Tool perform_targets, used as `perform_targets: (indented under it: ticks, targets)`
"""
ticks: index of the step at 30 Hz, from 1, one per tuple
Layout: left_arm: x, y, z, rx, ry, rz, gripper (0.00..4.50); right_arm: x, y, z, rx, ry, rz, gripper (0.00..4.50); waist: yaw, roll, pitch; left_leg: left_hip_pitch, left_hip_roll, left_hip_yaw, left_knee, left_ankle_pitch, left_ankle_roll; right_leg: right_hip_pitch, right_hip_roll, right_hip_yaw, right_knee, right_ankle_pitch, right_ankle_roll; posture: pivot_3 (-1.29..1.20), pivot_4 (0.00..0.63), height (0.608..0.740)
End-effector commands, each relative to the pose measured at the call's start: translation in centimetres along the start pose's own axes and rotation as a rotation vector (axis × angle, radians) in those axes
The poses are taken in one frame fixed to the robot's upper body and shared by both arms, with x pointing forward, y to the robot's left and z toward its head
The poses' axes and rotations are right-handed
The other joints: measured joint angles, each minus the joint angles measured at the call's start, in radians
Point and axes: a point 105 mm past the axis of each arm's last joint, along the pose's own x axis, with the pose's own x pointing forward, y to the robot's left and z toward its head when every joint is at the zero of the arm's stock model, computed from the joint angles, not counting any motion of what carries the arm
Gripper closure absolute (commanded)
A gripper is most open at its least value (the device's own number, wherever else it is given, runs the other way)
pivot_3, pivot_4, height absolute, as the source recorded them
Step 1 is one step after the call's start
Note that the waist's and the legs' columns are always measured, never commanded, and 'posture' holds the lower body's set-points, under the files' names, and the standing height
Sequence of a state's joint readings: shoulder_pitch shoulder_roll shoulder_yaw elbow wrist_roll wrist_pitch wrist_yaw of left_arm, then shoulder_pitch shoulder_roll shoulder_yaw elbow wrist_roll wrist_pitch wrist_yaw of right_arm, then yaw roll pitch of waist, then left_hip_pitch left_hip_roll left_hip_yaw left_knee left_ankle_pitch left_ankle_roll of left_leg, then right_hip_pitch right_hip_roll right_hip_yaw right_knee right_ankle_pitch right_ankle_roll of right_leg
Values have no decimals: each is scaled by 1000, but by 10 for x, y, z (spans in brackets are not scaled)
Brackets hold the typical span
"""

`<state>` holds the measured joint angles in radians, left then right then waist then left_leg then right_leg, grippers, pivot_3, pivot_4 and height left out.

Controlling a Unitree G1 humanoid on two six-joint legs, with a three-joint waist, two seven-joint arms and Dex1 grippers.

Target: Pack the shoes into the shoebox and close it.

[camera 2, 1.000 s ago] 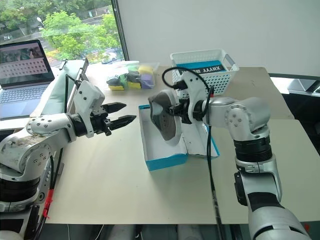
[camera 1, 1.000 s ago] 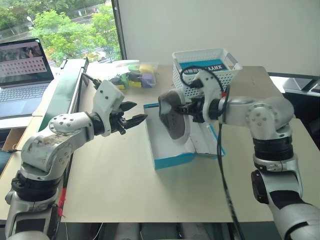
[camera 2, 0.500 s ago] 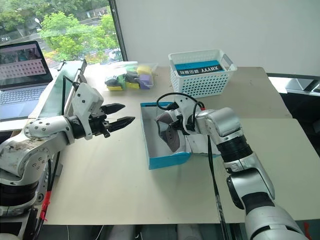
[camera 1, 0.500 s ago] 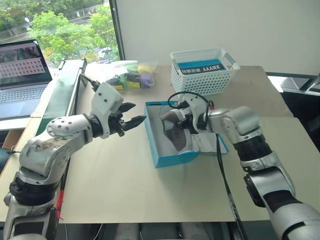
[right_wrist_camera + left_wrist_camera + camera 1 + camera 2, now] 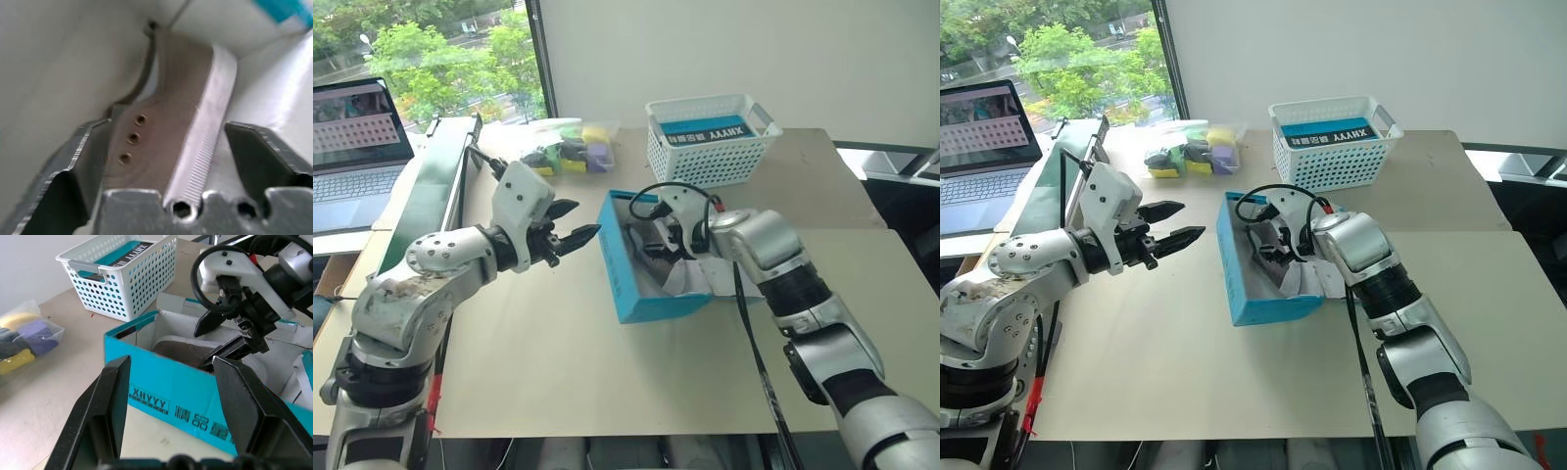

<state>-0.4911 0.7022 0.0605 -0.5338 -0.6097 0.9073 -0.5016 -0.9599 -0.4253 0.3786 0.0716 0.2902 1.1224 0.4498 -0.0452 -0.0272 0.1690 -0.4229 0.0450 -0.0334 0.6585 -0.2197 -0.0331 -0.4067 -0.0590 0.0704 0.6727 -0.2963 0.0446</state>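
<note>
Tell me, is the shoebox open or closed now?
Open: the shoebox shows its white inside, with a grey shoe lying in it.

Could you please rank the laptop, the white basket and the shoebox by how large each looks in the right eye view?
Largest to smallest:
1. shoebox
2. laptop, cut off by the picture's edge
3. white basket

The shoebox and the laptop look close in size, so that order is unsure.
</note>
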Motion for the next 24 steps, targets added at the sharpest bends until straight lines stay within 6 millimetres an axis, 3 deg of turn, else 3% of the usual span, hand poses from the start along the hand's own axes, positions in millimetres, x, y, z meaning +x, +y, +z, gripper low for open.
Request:
perform_targets:
  ticks: [1, 5, 7, 10, 12, 16, 19, 22, 24]
  targets:
    - [-4, 2, 10, 26, -34, 15, 1649, -26, 0, 36, -114, -106, -20, 33, 1, 0, 0, 0, 0, 0, 0, 0, 0, 0, 0, 0, 0, 0, 0, 0, 150, 740]
    - [-5, 6, 9, 23, -30, 31, 1649, -46, 1, 51, -131, -149, 12, 33, 4, 0, 0, 0, 0, 0, 0, 0, 0, 0, 0, 0, 0, 0, 0, 0, 150, 740]
    - [-5, 11, 8, 17, -23, 60, 1649, -66, 10, 72, -112, -279, 133, 33, 4, 0, 0, 0, 0, 0, 0, 0, 0, 0, 0, 0, 0, 0, 0, 0, 150, 740]
    - [-7, 31, -3, 21, 38, 186, 1649, -103, 24, 97, -149, -502, 307, 33, 4, 0, 0, 0, 0, 0, 0, 0, 0, 0, 0, 0, 0, 0, 0, 0, 150, 740]
    - [-11, 56, -14, 24, 88, 364, 1649, -120, 27, 90, -173, -549, 395, 33, 5, 0, 0, 0, 0, 0, 0, 0, 0, 0, 0, 0, 0, 0, 0, 0, 150, 740]
    - [-22, 83, -23, -15, 106, 579, 1649, -120, 21, 78, -126, -536, 411, 33, 7, 0, 0, 1, 0, -1, 1, 0, 1, 3, 0, -1, -1, 0, 0, 0, 150, 740]
    - [-34, 95, -27, -81, 88, 674, 1082, -118, 25, 74, -124, -544, 426, 0, 4, 0, 0, 1, 0, -1, 1, 0, 1, 2, 0, 0, 1, 0, 0, 0, 150, 740]
    - [-57, 114, -32, -127, 89, 831, 25, -115, 29, 70, -117, -553, 446, 0, 1, 0, 0, 1, 0, -1, 1, 0, 1, 1, 0, 0, 2, 0, 0, 0, 150, 740]
    - [-74, 125, -36, -161, 90, 924, 7, -114, 31, 70, -111, -572, 466, 0, 1, 0, 0, 1, 0, -1, 1, 0, 1, 1, 0, 0, 2, 0, 0, 0, 150, 740]
